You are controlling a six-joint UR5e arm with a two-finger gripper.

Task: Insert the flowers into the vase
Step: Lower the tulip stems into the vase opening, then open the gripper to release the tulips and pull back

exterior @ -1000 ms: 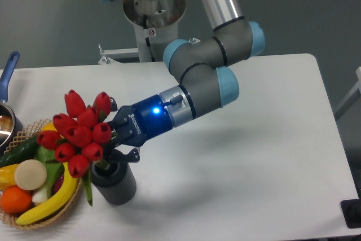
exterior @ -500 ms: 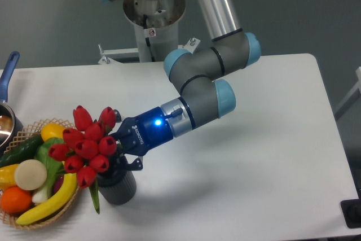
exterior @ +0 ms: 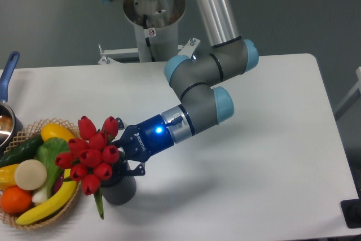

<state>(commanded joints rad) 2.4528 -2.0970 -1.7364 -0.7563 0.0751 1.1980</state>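
Observation:
The flowers (exterior: 90, 153), a tight bunch of glossy red tulip buds, lean left over the vase (exterior: 119, 189), a small dark grey ribbed cylinder near the table's front left. Their stems go down into the vase's mouth, and a green leaf (exterior: 99, 203) hangs down its left side. My gripper (exterior: 123, 155) reaches in from the right, just above the vase, and is shut on the flower stems. The buds hide the fingertips and most of the vase's mouth.
A wicker basket (exterior: 30, 128) of plastic fruit and vegetables stands right beside the vase on the left. A metal pan with a blue handle (exterior: 8, 71) sits at the left edge. The arm's base (exterior: 151, 15) rises at the back.
The gripper has moved down and slightly right with the flowers. The bunch has sunk lower, and its stems now sit deeper in the vase.

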